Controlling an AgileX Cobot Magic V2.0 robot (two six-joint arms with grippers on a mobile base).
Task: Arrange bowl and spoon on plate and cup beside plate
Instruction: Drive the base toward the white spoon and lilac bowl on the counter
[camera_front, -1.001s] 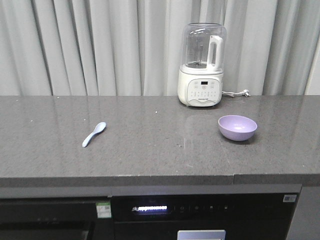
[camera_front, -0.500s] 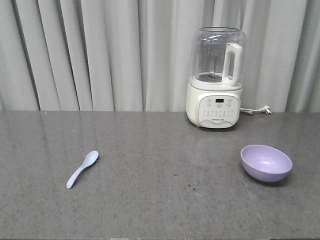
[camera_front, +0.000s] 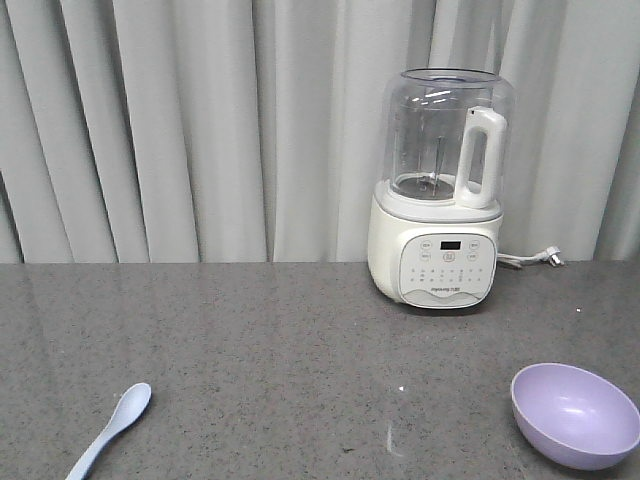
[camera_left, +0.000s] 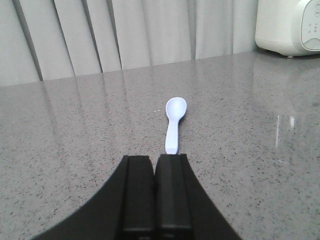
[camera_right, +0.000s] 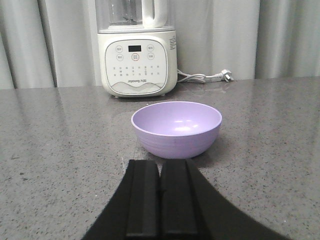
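Small round lavender-purple plastic bowl (camera_front: 575, 415) sits at 4 o'clock on the grey speckled counter (camera_front: 300, 350), short pale blue plastic spoon (camera_front: 110, 430) at 8 o'clock; both probably light, stiff, slippery, best taken by rim and handle. Left gripper (camera_left: 155, 164) and right gripper (camera_right: 160, 166) are closed, empty

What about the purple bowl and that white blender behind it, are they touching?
Apart. The front view shows a stretch of bare grey counter between the bowl and the blender.

Even, soft overhead light; sharp frames; pale glare streaks on the glossy worktop (camera_left: 280, 130); faint shadows.
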